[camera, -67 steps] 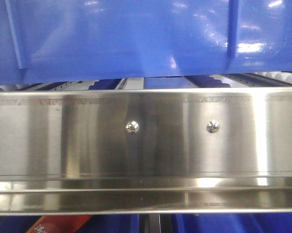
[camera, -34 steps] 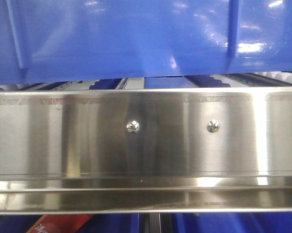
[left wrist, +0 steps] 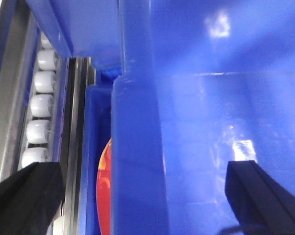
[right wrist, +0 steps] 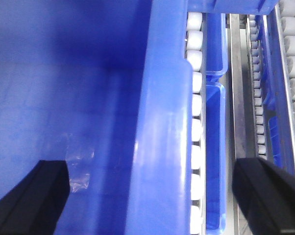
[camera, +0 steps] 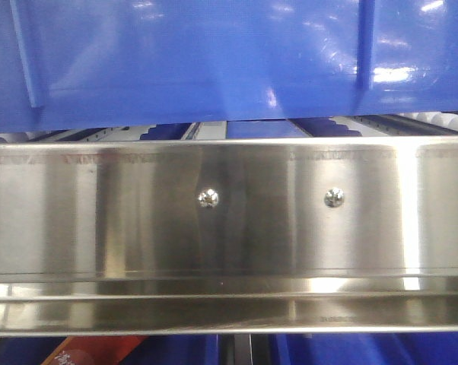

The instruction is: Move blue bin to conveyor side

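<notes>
Behind the steel rail [camera: 229, 220] with its two screws [camera: 208, 198], we see the blue bin [camera: 214, 61] filling the top of the front view, its lower edge over the white rollers [camera: 442, 119]. Our left gripper [left wrist: 140, 166] stands spread wide — one black finger [left wrist: 25, 196] outside above the roller track, the other inside the bin, the thick rim [left wrist: 137, 122] between them. Our right gripper [right wrist: 150, 164] straddles a rim of the bin likewise, fingers far apart — we cannot tell whether either touches plastic. Beside the left wall, a red-orange object [left wrist: 104, 191] shows inside another blue container [left wrist: 94, 127].
</notes>
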Action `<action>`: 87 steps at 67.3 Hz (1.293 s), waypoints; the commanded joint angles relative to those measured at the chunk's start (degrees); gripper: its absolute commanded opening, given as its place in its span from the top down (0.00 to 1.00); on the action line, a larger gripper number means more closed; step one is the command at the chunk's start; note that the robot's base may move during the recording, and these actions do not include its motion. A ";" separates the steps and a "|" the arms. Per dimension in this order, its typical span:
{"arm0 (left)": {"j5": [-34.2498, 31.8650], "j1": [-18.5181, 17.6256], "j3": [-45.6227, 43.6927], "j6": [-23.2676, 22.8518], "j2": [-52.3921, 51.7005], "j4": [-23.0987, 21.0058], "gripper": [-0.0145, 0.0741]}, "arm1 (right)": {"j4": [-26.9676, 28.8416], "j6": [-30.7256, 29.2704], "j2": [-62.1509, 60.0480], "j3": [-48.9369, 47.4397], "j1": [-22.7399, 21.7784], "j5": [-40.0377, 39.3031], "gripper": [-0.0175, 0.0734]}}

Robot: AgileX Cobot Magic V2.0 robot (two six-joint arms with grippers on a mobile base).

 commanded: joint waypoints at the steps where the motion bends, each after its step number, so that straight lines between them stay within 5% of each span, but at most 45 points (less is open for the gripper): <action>1: -0.40 0.05 0.17 0.03 0.48 0.11 0.20 | -0.25 -0.02 -0.34 -0.50 0.03 -0.73 0.19; 16: -0.40 0.05 0.17 0.03 1.01 0.35 0.20 | -0.25 -0.02 -0.34 -0.50 0.03 -0.73 0.20; 23: -0.40 0.05 0.17 0.03 1.15 0.35 0.26 | -0.25 -0.02 -0.34 -0.50 0.03 -0.73 0.34; 29: -0.40 0.05 0.17 0.03 1.28 0.35 0.44 | -0.25 -0.02 -0.34 -0.50 0.03 -0.73 0.56; 38: -0.40 0.05 0.17 0.03 1.28 0.98 0.89 | -0.25 -0.02 -0.34 -0.50 0.03 -0.73 0.94; 44: -0.40 0.05 0.17 0.03 1.28 1.22 0.81 | -0.25 -0.02 -0.34 -0.50 0.03 -0.73 0.87; 87: -0.40 -1.28 -0.16 0.03 -14.27 1.13 0.85 | -0.83 -0.02 -12.77 -3.61 0.03 -0.73 0.89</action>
